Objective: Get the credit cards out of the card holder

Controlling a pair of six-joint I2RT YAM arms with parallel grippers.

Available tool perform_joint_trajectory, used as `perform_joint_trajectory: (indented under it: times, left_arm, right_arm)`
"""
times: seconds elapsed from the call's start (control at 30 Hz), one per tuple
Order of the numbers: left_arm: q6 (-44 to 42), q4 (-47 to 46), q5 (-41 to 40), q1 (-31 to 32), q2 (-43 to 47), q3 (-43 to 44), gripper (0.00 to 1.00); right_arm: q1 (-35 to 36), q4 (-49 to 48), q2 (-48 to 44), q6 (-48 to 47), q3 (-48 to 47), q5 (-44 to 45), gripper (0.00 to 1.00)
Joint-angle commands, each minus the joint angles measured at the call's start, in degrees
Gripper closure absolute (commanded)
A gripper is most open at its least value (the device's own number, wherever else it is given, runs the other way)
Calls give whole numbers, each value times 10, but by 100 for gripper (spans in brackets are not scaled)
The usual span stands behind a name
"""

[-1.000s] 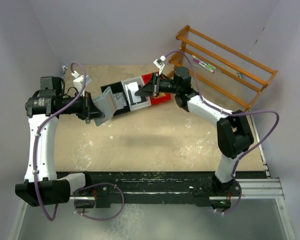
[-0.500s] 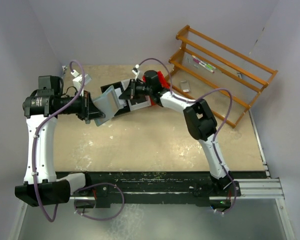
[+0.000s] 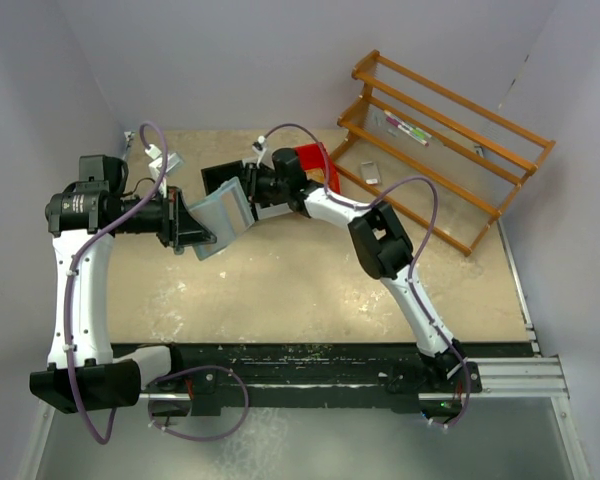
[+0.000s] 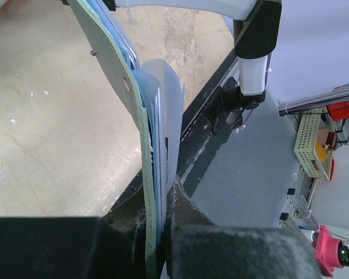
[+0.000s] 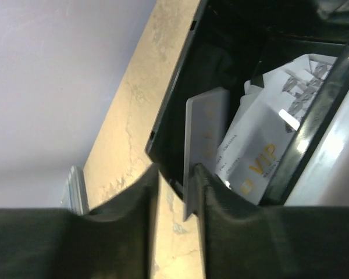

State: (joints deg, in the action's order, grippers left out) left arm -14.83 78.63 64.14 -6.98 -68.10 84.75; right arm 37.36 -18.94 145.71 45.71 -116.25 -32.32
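The card holder (image 3: 220,215) is off the table, left of centre in the overhead view, held open with its mint-green cover fanned toward the middle. The left gripper (image 3: 190,230) is clamped on its lower edge. At the bottom of the left wrist view the two fingers press the cover and the pages together. Above them the green cover rises up the middle of the frame, with the clear pocket pages (image 4: 168,104) bowing away from it to the right. Thin pale blue and white layers show between cover and pages. I cannot tell whether any of them is a card, so the holder may not be empty. Farther back, just above centre in the overhead view, the right gripper (image 5: 174,192) reaches over the black bin (image 3: 220,178). A pale grey card (image 5: 205,133) stands on edge between its fingers. The fingers are a little apart, wider than the card is thick, and the card leans on one of them only, so it looks loose and about to drop. Other cards, one printed VIP (image 5: 253,157), already lie in the bin at the right of that view. My judgement is that the task is well under way, with the pockets yet to be checked. Beyond are a red bin (image 3: 315,160), a silver device (image 3: 371,174) and a wooden rack (image 3: 450,110) at upper right.
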Motion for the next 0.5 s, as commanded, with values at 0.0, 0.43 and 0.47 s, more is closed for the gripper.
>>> perform_joint_trajectory:
  times: [0.0, 0.43, 0.47]
  left_arm:
    - [-18, 1, 47, -1, 11, 28, 100]
    - [-30, 7, 104, -1, 14, 42, 100]
    - [-34, 10, 112, -1, 11, 43, 100]
  right_arm:
    - [1, -31, -50, -29, 7, 45, 60]
    - [-10, -80, -343, -63, 230, 22, 15]
    - [-14, -116, -370, -41, 268, -3, 10]
